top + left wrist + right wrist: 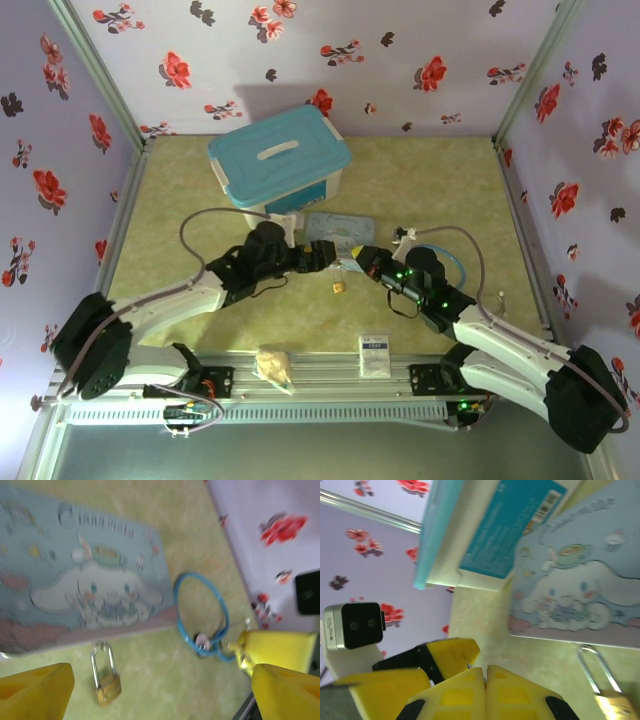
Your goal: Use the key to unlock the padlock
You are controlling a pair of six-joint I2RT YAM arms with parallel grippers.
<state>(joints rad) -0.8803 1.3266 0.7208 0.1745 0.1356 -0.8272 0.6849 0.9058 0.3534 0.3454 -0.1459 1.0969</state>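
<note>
From above, the padlock (339,288) lies on the desk (180,200), just nearer the bases than the left pincer (325,250) and right pincer (355,261), whose tips almost meet by the cartoon tin (338,230).

In the left wrist view, the left pincer (160,695) is spread wide with nothing in it. The padlock (106,682) lies flat beside the tin's edge.

In the right wrist view, the right pincer (485,692) is closed tight; I cannot tell whether it pinches anything.

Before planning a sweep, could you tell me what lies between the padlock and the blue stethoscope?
Nothing but bare table: in the left wrist view, the stretch from the padlock to the stethoscope is clear.
</note>
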